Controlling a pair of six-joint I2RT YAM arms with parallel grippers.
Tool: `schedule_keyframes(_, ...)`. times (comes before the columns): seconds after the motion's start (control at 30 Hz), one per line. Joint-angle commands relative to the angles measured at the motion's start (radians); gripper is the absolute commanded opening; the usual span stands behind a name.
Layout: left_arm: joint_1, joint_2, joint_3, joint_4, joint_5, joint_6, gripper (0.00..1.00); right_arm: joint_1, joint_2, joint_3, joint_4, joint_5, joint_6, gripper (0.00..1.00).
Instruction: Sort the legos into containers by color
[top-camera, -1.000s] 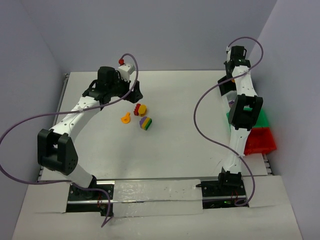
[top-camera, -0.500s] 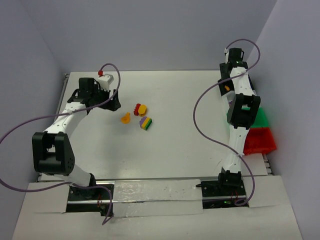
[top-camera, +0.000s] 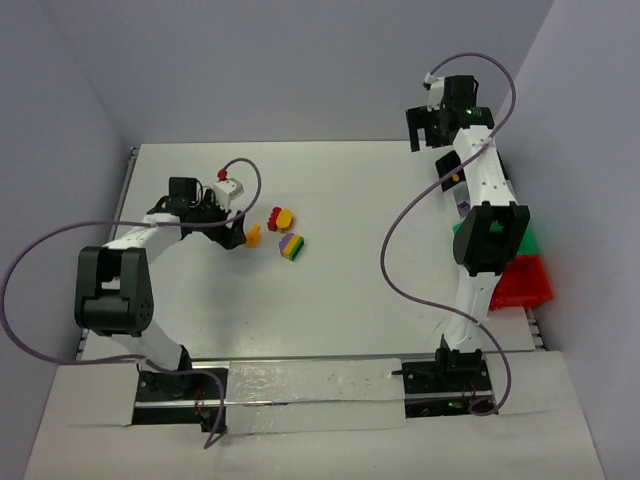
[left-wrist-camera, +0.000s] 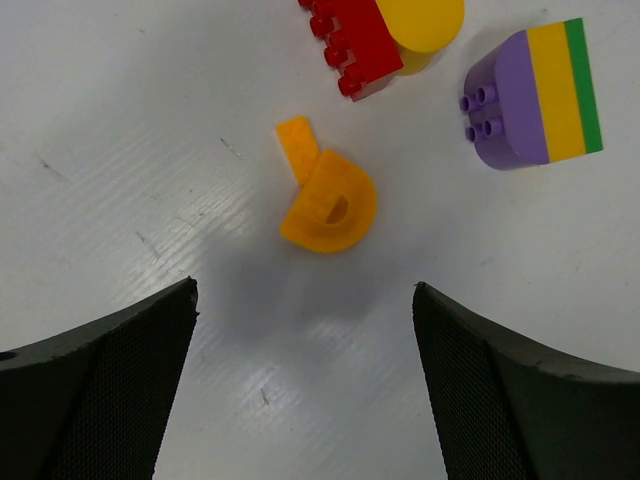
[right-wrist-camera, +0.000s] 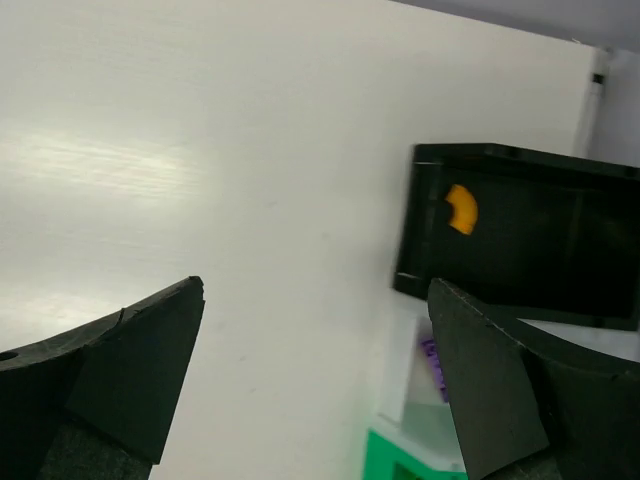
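An orange curved lego (left-wrist-camera: 325, 200) lies on the table just ahead of my open left gripper (left-wrist-camera: 304, 290), apart from both fingers. In the top view the left gripper (top-camera: 238, 230) sits right beside that orange lego (top-camera: 253, 235). Beyond it are a red brick (left-wrist-camera: 355, 45) joined to a yellow round piece (left-wrist-camera: 420, 25), and a purple-yellow-green block (left-wrist-camera: 535, 95). My right gripper (right-wrist-camera: 316, 285) is open and empty, raised at the far right (top-camera: 425, 138). Below it the black container (right-wrist-camera: 520, 235) holds an orange piece (right-wrist-camera: 461, 209).
The white container (right-wrist-camera: 420, 395) holds a purple piece (right-wrist-camera: 432, 365), with the green container (right-wrist-camera: 400, 455) next to it. The green (top-camera: 525, 235) and red (top-camera: 520, 280) containers stand at the right table edge, partly behind the right arm. Purple cables loop off both arms.
The left gripper swung to the near side and came down toward the orange lego. The right gripper opened wide and rose toward the far wall, away from the black container.
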Motion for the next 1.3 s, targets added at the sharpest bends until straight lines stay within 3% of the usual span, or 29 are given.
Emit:
schedule_keyframes(0.0,-0.015,0.067,-0.001,0.151,0.083,0.051,0.95,0.019,-0.089,-0.043,-0.062,-0.124,0.061,1.00)
schedule_keyframes(0.27,-0.097,0.166,0.065,0.139,0.057,0.080,0.94,0.021,-0.098,-0.029,-0.108,-0.176,0.078,1.00)
schedule_keyframes(0.57,-0.139,0.258,0.128,0.121,-0.081,0.017,0.76,0.021,-0.114,-0.007,-0.138,-0.174,0.070,1.00)
schedule_keyframes(0.8,-0.139,0.226,0.087,0.102,-0.152,0.026,0.70,0.023,-0.108,0.018,-0.154,-0.190,0.073,1.00)
schedule_keyframes(1.27,-0.137,0.170,0.048,0.062,-0.121,-0.002,0.45,0.113,-0.167,-0.100,-0.117,-0.301,0.103,1.00)
